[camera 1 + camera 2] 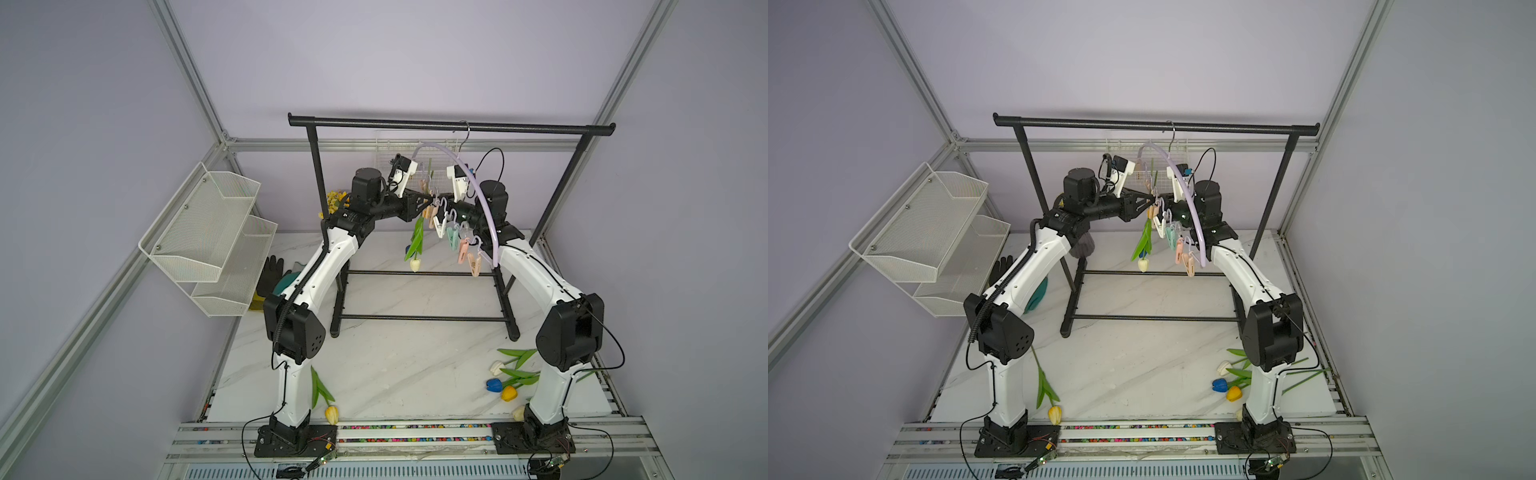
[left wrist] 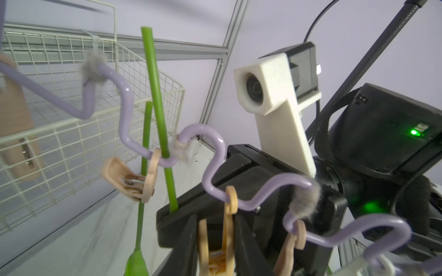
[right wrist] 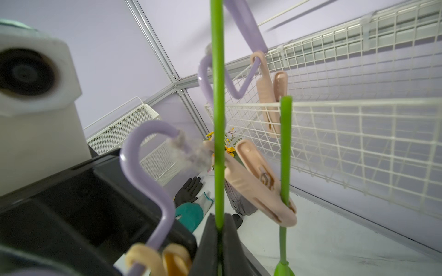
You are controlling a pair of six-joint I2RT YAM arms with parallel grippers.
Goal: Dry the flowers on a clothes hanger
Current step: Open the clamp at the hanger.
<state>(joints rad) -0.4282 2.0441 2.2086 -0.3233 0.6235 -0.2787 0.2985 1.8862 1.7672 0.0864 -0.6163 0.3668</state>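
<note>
The right gripper [image 3: 218, 224] is clenched on an artificial tulip's green stem [image 3: 218, 119]; the left gripper [image 2: 215, 222] grasps a tan plastic clothes-peg [image 2: 228, 222] hanging from the lilac wavy plastic hanger [image 2: 126, 112].

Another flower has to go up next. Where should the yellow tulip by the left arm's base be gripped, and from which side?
Probably the thin stem of the yellow tulip, beyond the leaves, not the head. It lies flat on the table, so come from straight above, jaws across the stem. The left arm stands close beside it, blocking a sideways approach.
</note>
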